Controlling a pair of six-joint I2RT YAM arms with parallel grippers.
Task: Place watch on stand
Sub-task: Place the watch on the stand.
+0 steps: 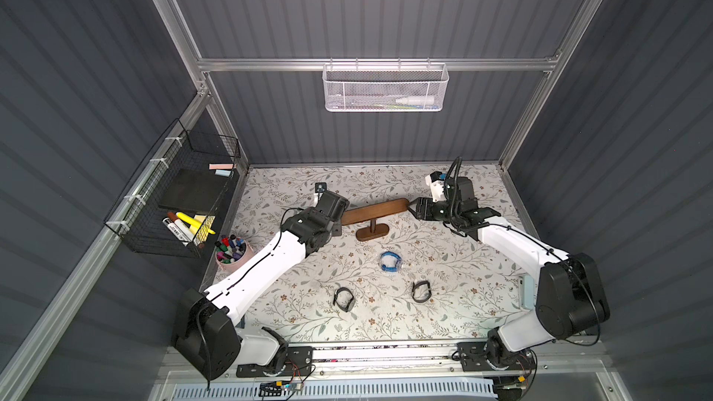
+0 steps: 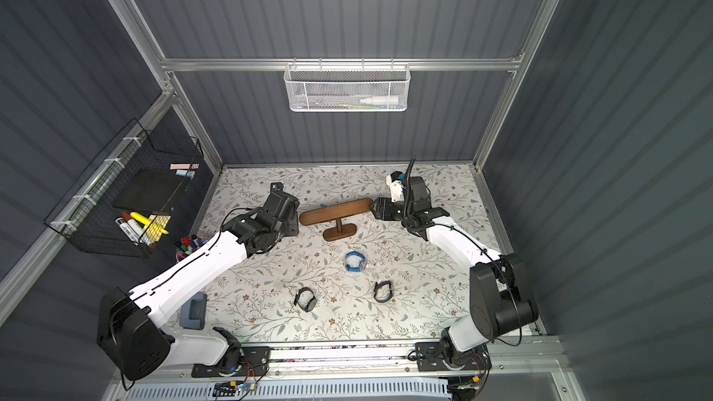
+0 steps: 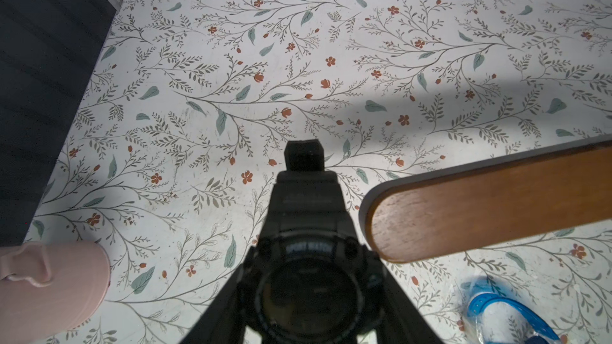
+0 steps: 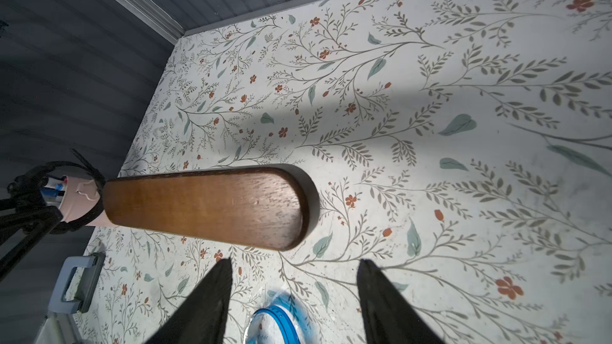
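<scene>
The dark brown wooden stand (image 1: 374, 212) (image 2: 333, 211) stands upright at mid-table, its long bar slanting up to the right. My left gripper (image 3: 309, 279) is shut on a black sport watch (image 3: 308, 226), face toward the camera, strap pointing away. It hangs just off the bar's left end (image 3: 490, 203), and in both top views the left wrist (image 1: 328, 206) hides the watch. My right gripper (image 4: 295, 263) (image 1: 413, 208) is open and holds nothing. It sits just off the bar's right end (image 4: 205, 205), apart from it.
A blue watch (image 1: 390, 262) and two black watches (image 1: 344, 298) (image 1: 420, 291) lie on the floral table nearer the front. A pink cup of markers (image 1: 231, 252) stands at the left edge below a black wire basket (image 1: 181, 194). A white mesh basket (image 1: 384, 88) hangs on the back wall.
</scene>
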